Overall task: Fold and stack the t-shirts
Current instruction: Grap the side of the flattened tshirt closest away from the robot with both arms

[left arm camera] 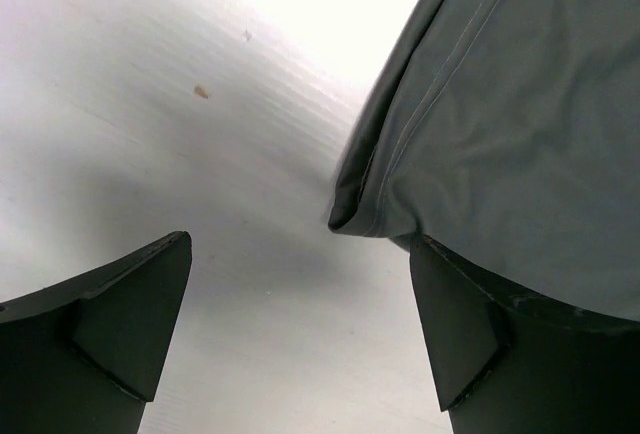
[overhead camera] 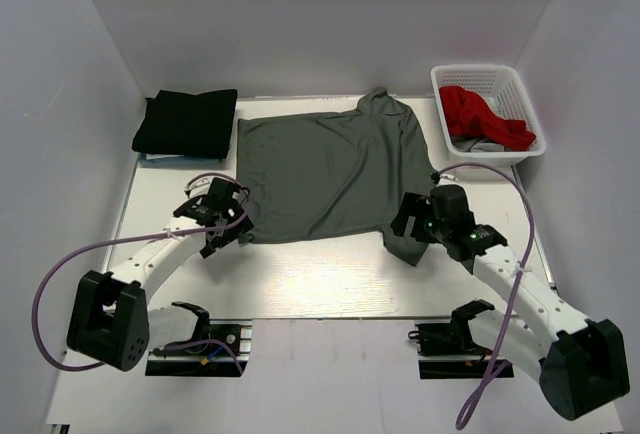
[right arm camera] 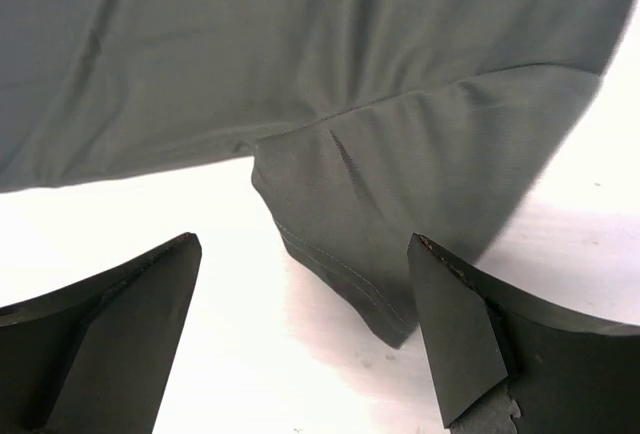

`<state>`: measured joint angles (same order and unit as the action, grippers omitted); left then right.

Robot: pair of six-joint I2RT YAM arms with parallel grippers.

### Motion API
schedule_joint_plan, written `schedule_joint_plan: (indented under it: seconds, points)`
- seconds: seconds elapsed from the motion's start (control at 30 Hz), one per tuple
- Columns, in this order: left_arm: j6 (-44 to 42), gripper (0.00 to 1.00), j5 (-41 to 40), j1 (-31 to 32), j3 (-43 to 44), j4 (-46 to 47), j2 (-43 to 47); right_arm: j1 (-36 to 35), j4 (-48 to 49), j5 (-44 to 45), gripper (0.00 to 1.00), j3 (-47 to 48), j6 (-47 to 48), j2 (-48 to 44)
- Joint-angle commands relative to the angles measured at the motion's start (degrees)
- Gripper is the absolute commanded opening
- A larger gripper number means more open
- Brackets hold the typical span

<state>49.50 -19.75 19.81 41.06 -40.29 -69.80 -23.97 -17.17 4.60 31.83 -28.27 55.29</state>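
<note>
A dark grey t-shirt (overhead camera: 325, 169) lies spread flat on the white table (overhead camera: 300, 279). A folded black t-shirt (overhead camera: 187, 122) lies at the back left. A red t-shirt (overhead camera: 483, 117) sits in the white mesh basket (overhead camera: 523, 104) at the back right. My left gripper (overhead camera: 228, 226) is open at the grey shirt's near-left hem corner (left arm camera: 355, 219), which lies beside its right finger. My right gripper (overhead camera: 408, 224) is open over the shirt's near-right sleeve (right arm camera: 420, 204), whose hem lies between the fingers.
A grey cloth lies under the red shirt in the basket. White walls enclose the table on the left, back and right. Purple cables loop from both arms near the front edge.
</note>
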Motion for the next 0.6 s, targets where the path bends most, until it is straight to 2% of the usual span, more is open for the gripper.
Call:
schedule_joint_plan:
  seconds: [0.0, 0.13, 0.2, 0.27, 0.37, 0.57]
  points:
    - [1.0, 1.0, 3.0, -0.1, -2.0, 2.2, 1.3, 0.1, -6.6, 2.5, 0.9, 2.3, 1.1, -2.4]
    - [1.0, 1.0, 5.0, -0.1, -2.0, 4.4, -1.2, 0.2, -8.8, 1.8, 0.9, 1.1, 0.7, -1.8]
    - [1.0, 0.93, 5.0, -0.1, -3.5, 6.4, -2.1, 0.1, -9.3, 1.7, 0.9, 0.9, 0.2, -0.5]
    - [1.0, 0.92, 4.1, -0.6, -4.1, 8.2, -3.4, 0.3, -9.1, 1.6, 0.9, 0.8, 0.2, 0.0]
    - [1.0, 0.84, 4.1, -0.7, -4.8, 10.4, -6.1, 0.1, -9.0, 1.2, 0.9, 0.9, 0.5, 1.2]
    - [2.1, 0.34, 4.1, -1.8, -3.7, 11.0, -11.6, 0.1, -11.6, 0.1, 0.9, -1.3, -1.0, 2.2]
